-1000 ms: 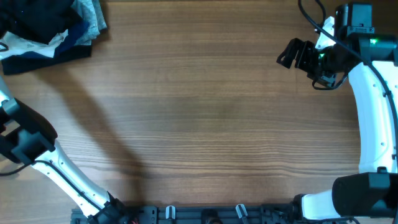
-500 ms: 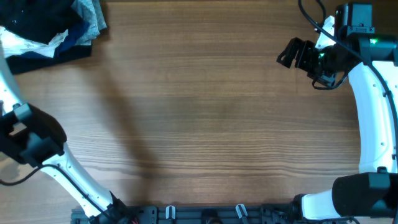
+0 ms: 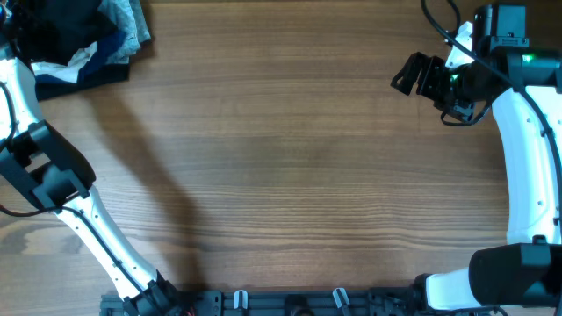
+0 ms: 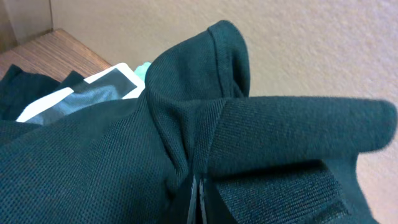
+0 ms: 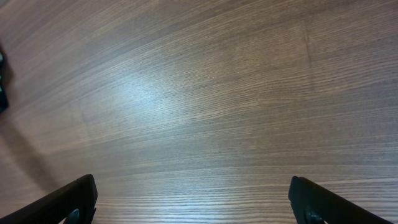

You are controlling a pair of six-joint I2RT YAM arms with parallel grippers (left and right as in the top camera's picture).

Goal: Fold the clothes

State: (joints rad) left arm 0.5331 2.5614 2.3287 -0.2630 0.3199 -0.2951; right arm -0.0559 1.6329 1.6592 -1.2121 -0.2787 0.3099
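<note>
The clothes (image 4: 124, 155), a black garment of thin knit fabric with a ribbed edge (image 4: 298, 134), fill the left wrist view. My left gripper (image 4: 199, 202) is shut on a fold of this fabric, its jaws pressed together with cloth bunched around them. From overhead the black garment (image 3: 53, 22) lies on a heap at the table's far left corner, where my left arm (image 3: 44, 171) reaches; the gripper itself is hidden at the frame's edge. My right gripper (image 3: 413, 75) hangs open over bare wood at the far right, with nothing between its fingers (image 5: 74, 199).
Under and beside the black garment lie other garments: a white one (image 3: 75, 57), a light-blue one (image 3: 127, 22) and a navy one (image 3: 83, 77). A white and grey piece (image 4: 81, 96) shows behind the held fold. A beige wall (image 4: 311, 43) rises behind the heap.
My left arm has swung up toward the heap in the far left corner, and its gripper has closed on the black fabric. The right arm has not moved.
</note>
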